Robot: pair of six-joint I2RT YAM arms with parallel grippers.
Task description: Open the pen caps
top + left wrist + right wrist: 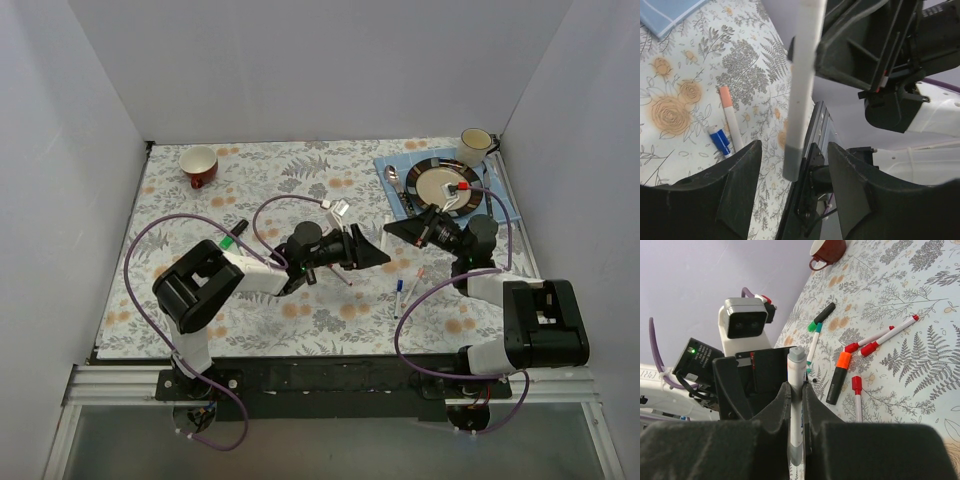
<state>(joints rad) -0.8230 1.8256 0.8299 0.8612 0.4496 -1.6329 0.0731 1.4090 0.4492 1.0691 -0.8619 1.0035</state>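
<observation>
above the table (200, 210), right pincer (796, 390) clamped on white pen (796, 367), pointing at half-open left pincer (794, 148)

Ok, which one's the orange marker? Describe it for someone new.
In the right wrist view, start at the red mug at the top and come down the floral tablecloth to the scattered red-capped pens. The orange-capped marker lies among them; it alone pairs a thick black barrel with an orange cap.
</observation>
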